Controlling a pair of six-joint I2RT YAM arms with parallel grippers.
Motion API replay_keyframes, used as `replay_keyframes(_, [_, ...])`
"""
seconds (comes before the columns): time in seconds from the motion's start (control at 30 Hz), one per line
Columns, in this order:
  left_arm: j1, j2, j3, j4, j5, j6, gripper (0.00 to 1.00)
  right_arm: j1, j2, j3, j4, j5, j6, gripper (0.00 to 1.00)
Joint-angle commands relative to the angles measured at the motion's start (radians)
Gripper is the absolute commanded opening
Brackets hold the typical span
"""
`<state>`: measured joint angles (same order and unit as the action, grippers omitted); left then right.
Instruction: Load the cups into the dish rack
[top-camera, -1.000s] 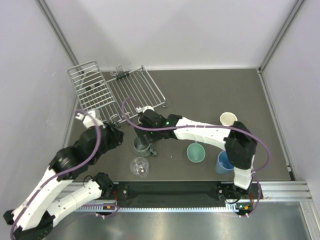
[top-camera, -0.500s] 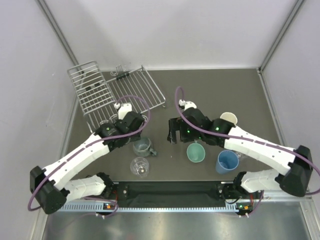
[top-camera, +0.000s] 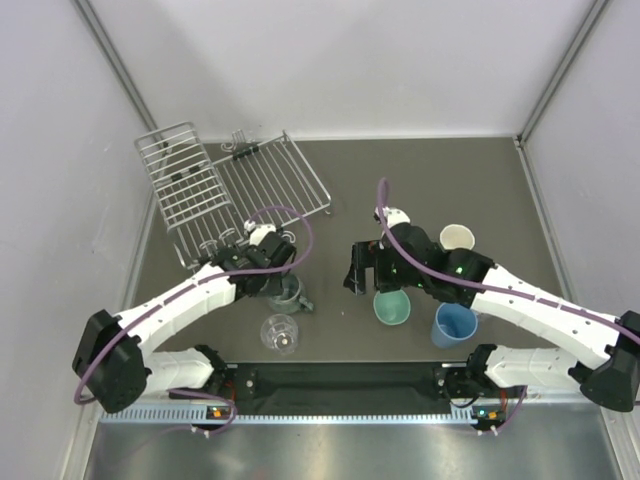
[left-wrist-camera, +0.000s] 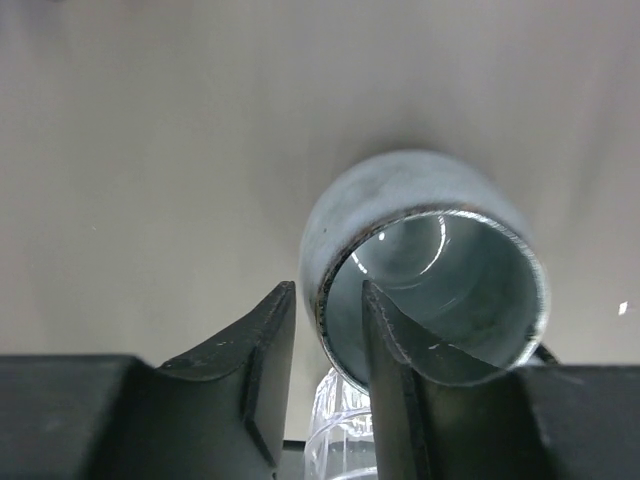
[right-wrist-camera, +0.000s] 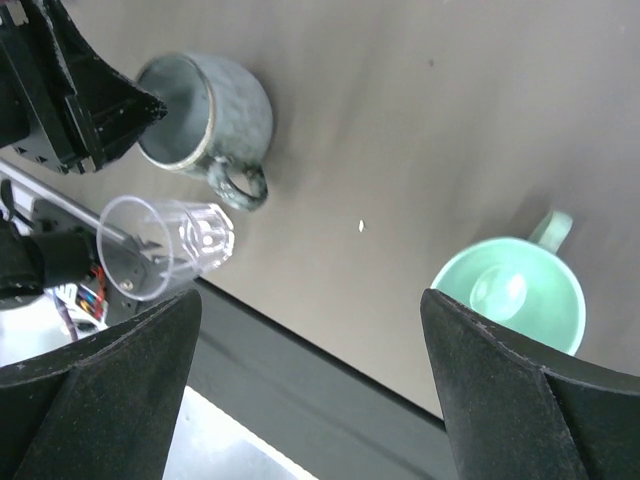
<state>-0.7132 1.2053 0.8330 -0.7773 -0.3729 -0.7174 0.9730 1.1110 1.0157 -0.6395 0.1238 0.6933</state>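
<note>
Mug (left-wrist-camera: 400, 180) rim between left fingers (left-wrist-camera: 255, 360) | right fingers (right-wrist-camera: 100, 390) spread wide

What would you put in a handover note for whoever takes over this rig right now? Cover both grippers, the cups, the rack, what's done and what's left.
Left gripper: fingers straddle the wall of the grey mug, one inside, one outside; firm grip unclear.
Right gripper: open, empty, above the green mug.
On the table: clear glass, blue cup, cream cup.
Rack: back left, no cup seen in it.
Done: nothing loaded.
Left: lift the grey mug into the rack, then the others.
</note>
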Motion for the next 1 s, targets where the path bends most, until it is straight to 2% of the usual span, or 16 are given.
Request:
replay_keyframes(0.0, [0.003, 0.011, -0.034, 0.062, 0.043, -0.017, 0.38, 0.004, -0.004, -0.008, 0.029, -0.023, 0.011, 0.91])
replay_keyframes(0.13, [0.004, 0.016, -0.057, 0.085, 0.037, -0.016, 0.31, 0.004, -0.004, -0.022, 0.047, -0.032, 0.014, 0.91])
replay_keyframes(0.17, [0.004, 0.016, -0.055, 0.084, 0.035, -0.016, 0.24, 0.003, -0.005, -0.028, 0.052, -0.035, 0.018, 0.91])
replay_keyframes(0.23, [0.004, 0.005, -0.052, 0.098, 0.023, -0.014, 0.19, 0.004, -0.005, -0.038, 0.067, -0.049, 0.026, 0.91])
replay_keyframes(0.27, [0.004, -0.001, -0.045, 0.102, 0.022, -0.005, 0.11, 0.004, -0.004, -0.049, 0.075, -0.055, 0.025, 0.91])
replay_keyframes(0.33, [0.004, -0.006, -0.032, 0.11, 0.012, 0.004, 0.0, 0.004, -0.002, -0.055, 0.09, -0.067, 0.029, 0.91])
replay_keyframes(0.57, [0.006, -0.016, 0.093, 0.092, -0.046, 0.042, 0.0, 0.004, -0.003, -0.043, 0.098, -0.118, 0.028, 0.91])
replay_keyframes(0.7, [0.004, -0.108, 0.211, 0.098, -0.058, 0.084, 0.0, 0.004, -0.014, -0.026, 0.1, -0.147, 0.021, 0.93])
replay_keyframes(0.77, [0.006, -0.144, 0.274, 0.119, -0.047, 0.107, 0.0, 0.003, -0.013, -0.002, 0.097, -0.154, 0.035, 1.0])
replay_keyframes(0.97, [0.006, -0.3, 0.301, 0.196, 0.002, 0.101, 0.0, 0.006, -0.082, -0.006, 0.182, -0.13, 0.169, 1.0])
